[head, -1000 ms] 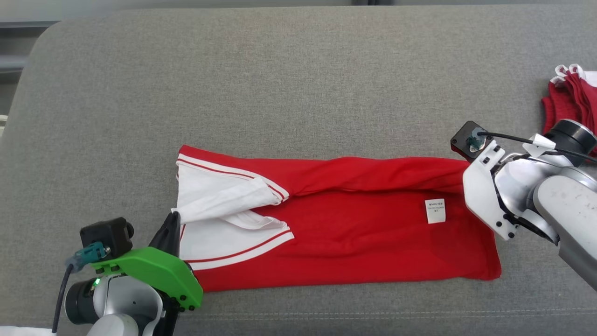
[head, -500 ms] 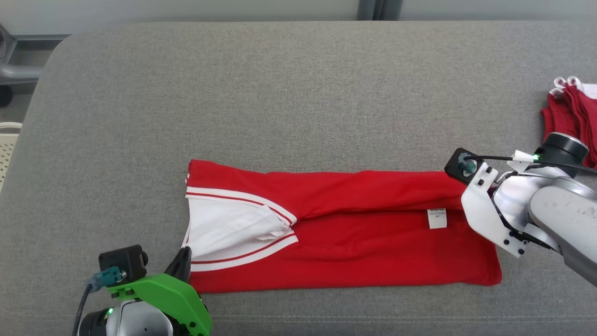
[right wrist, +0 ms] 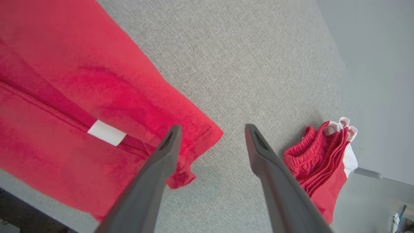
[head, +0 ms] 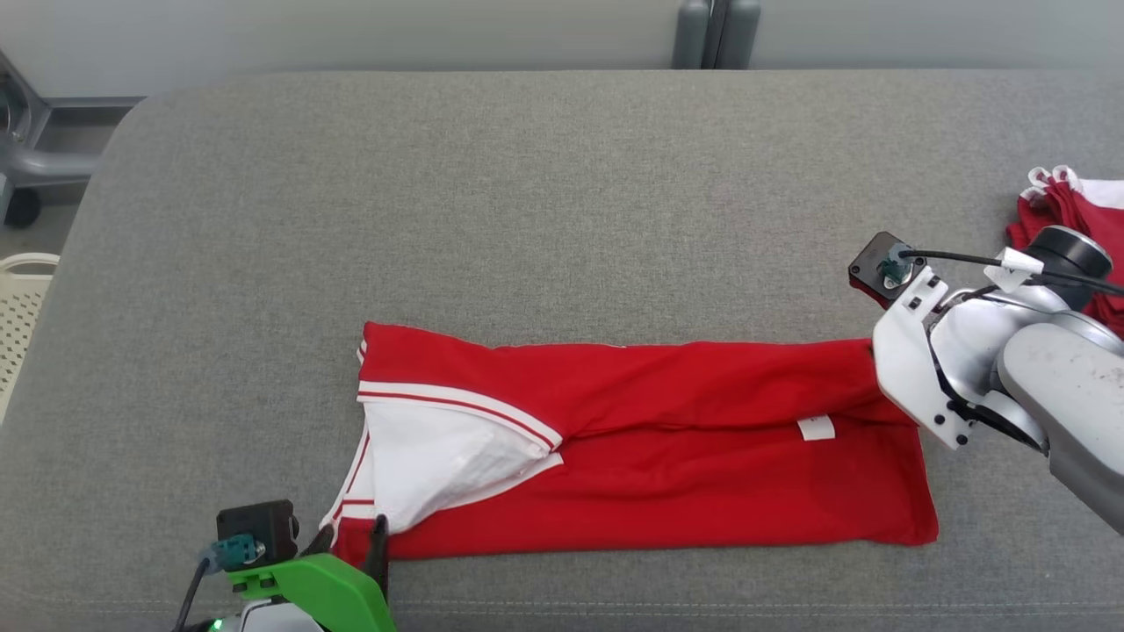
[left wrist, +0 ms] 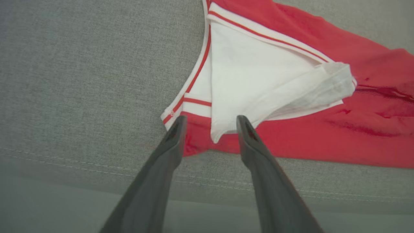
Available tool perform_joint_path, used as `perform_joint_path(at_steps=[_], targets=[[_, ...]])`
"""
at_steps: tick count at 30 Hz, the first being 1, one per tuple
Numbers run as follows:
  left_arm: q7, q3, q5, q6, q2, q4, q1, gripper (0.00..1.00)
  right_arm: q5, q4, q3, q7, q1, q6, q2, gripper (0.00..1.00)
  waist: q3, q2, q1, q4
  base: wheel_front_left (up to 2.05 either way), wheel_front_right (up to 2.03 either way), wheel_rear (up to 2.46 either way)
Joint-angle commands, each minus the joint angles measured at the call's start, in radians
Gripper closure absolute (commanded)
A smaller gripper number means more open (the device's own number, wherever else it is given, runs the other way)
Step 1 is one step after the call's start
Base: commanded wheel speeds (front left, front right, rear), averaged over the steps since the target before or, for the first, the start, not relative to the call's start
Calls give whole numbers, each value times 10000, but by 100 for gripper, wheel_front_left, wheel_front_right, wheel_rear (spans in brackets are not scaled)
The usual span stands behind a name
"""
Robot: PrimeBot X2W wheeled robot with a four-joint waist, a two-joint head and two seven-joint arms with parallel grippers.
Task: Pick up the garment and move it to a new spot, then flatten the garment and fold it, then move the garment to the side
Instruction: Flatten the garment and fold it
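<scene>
The garment [head: 685, 456], red with a white, red-striped sleeve end at its left, lies as a long folded strip on the grey cushion [head: 527, 219]. My left gripper [left wrist: 211, 123] stands open at the strip's near left corner. A white tip of cloth lies loose between its fingers [left wrist: 168, 152], which also show in the head view [head: 379, 540]. My right gripper [right wrist: 213, 129] is open just above the strip's far right corner [right wrist: 194, 136], its left finger over the hem. In the head view its white wrist housing [head: 913, 377] covers that end. A white label [head: 817, 428] shows on the red cloth.
A stack of folded red garments [head: 1067, 219] sits at the cushion's right edge, close behind my right arm, and shows in the right wrist view [right wrist: 323, 155]. A white basket [head: 22, 298] stands off the left end. The cushion's front seam [left wrist: 81, 161] runs just below the garment.
Both grippers have opened and let go of the garment. The white sleeve end now lies flatter and lower. The head camera has tilted, so the whole scene sits lower.
</scene>
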Motion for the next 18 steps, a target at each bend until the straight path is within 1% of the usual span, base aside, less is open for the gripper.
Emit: perform_joint_path(at_steps=[1, 4, 6, 8, 9, 13, 16, 18], targets=[[-36, -38, 144, 91, 106, 110, 228, 0, -216, 19, -496, -337, 391, -16, 150, 0, -218, 0, 0, -18, 0, 0, 0], [-99, -137, 323, 174, 214, 320, 288, 0, -466, -11, -1551, -1010, 980, -15, 580, 0, -428, 0, 0, -17, 0, 0, 0], [-193, -202, 462, 187, 274, 422, 362, 0, -751, -28, -2459, -1576, 1520, -15, 891, 0, -610, 0, 0, -5, 0, 0, 0], [-419, -205, 593, 177, 326, 500, 402, 0, -973, -71, -3549, -2240, 2235, -16, 1393, 0, -800, 0, 0, 28, 0, 0, 0], [-573, -218, 662, 120, 356, 523, 404, 0, -1084, -124, -4141, -2618, 2625, -15, 1707, 0, -900, 0, 0, 49, 0, 0, 0], [-1771, 36, 1045, 290, 311, 617, 359, 0, -1751, -217, -6433, -4078, 4285, -15, 3149, 0, -1308, 0, 0, 83, 0, 0, 0], [-2797, 199, 1377, 458, 189, 629, 417, 0, -2053, -343, -7756, -5090, 5382, -15, 4402, 0, -1543, 0, 0, 92, 0, 0, 0], [-3442, 334, 1460, 526, 92, 598, 447, 0, -2264, -423, -8495, -5727, 5909, -16, 5081, 0, -1629, 0, 0, 100, 0, 0, 0]])
